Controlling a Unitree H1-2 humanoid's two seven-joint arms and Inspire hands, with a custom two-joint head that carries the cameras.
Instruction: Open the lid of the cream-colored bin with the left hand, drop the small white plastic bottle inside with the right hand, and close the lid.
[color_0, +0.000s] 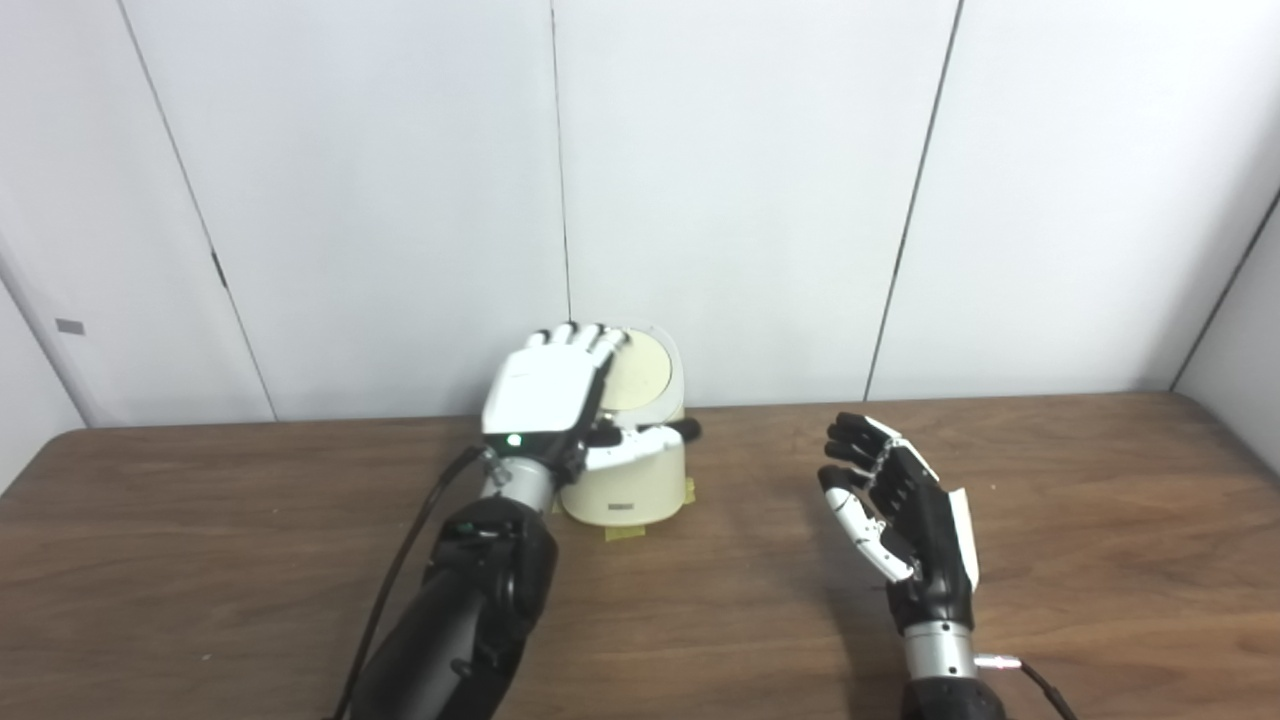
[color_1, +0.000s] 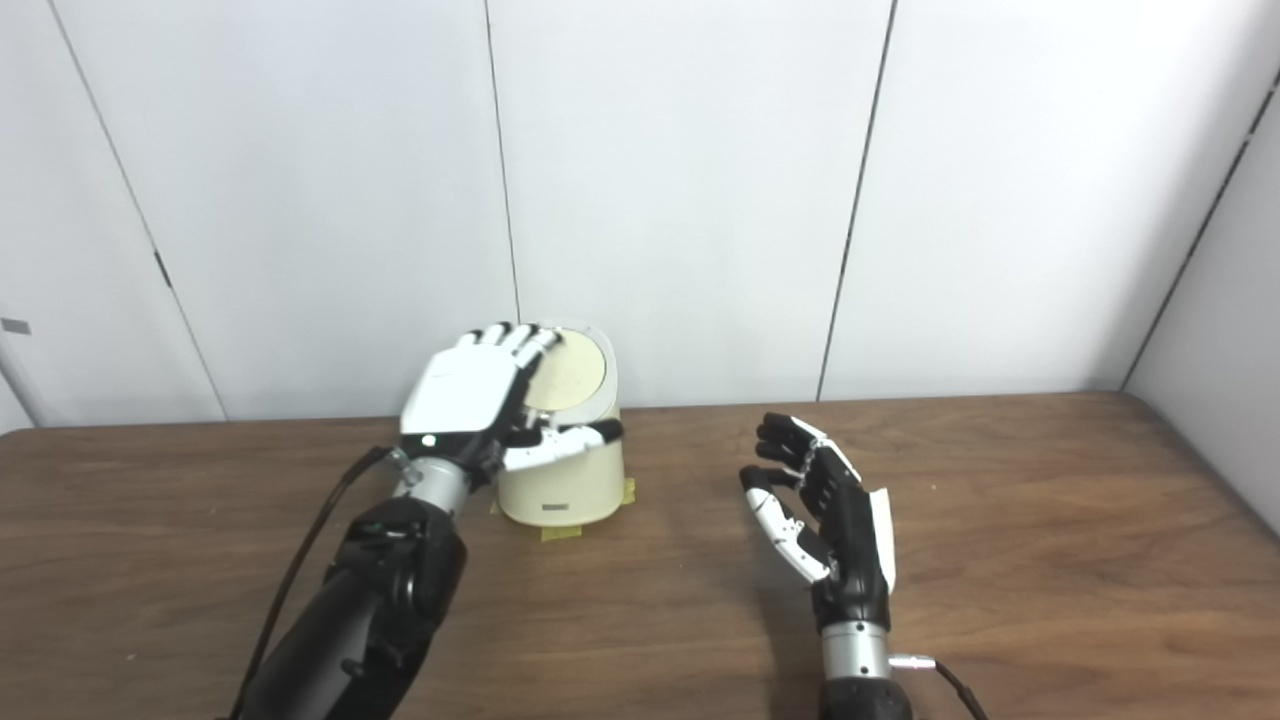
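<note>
The cream-colored bin (color_0: 628, 492) stands on the table near the back wall. Its lid (color_0: 642, 380) is closed, with the round outer face towards me. My left hand (color_0: 545, 395) lies flat against the lid's left edge, fingers stretched over its top and thumb reaching across the bin's front. It grips nothing. My right hand (color_0: 905, 515) hovers over the table to the right of the bin, upright, fingers curled in, palm facing left, and empty. No small white bottle is in view. The inside of the bin is hidden.
The bin stands on bits of yellow tape (color_0: 625, 533) stuck to the brown wooden table (color_0: 1100, 520). White wall panels (color_0: 750, 200) rise right behind the bin. A black cable (color_0: 400, 570) runs along my left forearm.
</note>
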